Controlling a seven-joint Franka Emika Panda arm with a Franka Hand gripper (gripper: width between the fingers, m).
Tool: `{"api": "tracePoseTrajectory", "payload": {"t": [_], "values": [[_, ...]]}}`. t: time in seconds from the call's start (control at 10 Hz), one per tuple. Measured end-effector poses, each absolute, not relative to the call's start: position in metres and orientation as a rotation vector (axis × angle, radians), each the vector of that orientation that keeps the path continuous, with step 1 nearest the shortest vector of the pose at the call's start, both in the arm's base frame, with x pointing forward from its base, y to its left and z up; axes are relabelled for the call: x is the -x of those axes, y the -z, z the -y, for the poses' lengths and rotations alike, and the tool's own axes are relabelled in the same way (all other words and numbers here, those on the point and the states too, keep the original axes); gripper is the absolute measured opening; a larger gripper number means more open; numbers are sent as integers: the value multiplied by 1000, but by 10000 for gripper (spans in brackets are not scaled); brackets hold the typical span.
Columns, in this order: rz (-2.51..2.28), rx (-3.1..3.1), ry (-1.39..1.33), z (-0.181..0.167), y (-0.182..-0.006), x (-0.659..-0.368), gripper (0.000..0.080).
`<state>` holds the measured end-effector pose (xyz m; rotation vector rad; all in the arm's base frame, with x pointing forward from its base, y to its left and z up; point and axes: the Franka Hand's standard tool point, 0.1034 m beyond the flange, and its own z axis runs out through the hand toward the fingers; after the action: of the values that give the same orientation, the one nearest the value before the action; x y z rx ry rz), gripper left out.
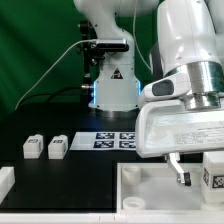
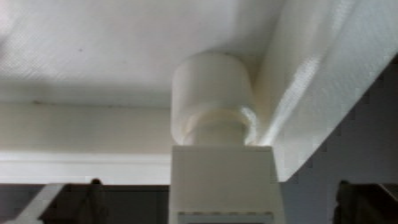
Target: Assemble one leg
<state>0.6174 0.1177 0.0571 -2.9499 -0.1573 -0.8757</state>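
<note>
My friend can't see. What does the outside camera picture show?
A big white robot arm reaches down at the exterior view's right, its hand over a white tabletop. Two small white legs sit on the black table at the view's left.

The leg point(image 1: 213, 172) just beside the fingers point(image 1: 181, 177) is white with a black-and-white square tag; the table point(image 1: 80, 172) is black.

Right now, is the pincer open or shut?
Open, apparently. In the wrist view the pincer has its fingers clear of the leg on both sides; neither touches it.
</note>
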Motion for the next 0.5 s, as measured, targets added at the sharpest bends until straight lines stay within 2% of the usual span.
{"api": "tracePoseTrajectory", "payload": {"t": [0.2,0.4,0.5], "values": [[157,2950,873,-118,-58,-618,649],[158,2947,830,-119,-85,-624,649],[157,2954,795,-117,-86,-624,649]]}}
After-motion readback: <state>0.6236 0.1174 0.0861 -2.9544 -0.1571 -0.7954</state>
